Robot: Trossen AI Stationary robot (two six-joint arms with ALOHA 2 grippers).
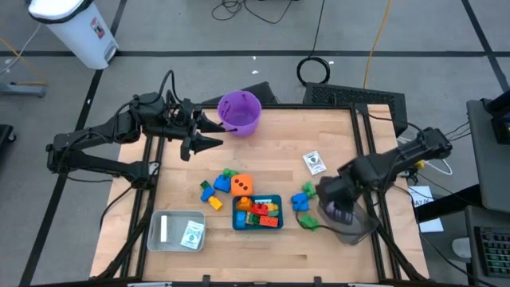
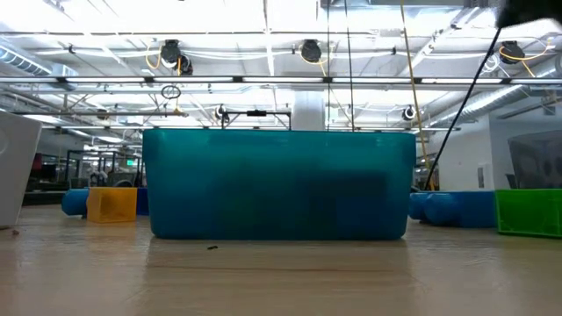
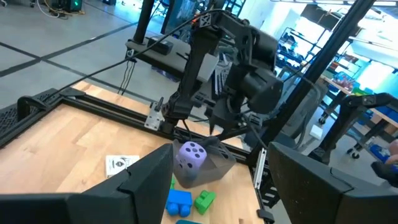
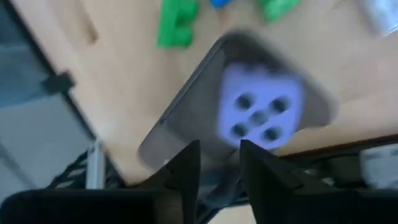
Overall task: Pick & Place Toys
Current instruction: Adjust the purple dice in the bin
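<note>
A purple die lies in the grey tray near the table's right edge, one face on the tray floor. My right gripper hangs above it, pointing down, its fingers a narrow gap apart with nothing between them; in the high view it hides the die. My left gripper stands open, raised over the far left of the table beside the purple bucket. An orange die sits on the table beside the teal tray, which holds several bricks.
Blue and green bricks lie left of the grey tray, with more loose bricks left of the orange die. A card lies on the wood. A clear tray holding cards stands at the near left.
</note>
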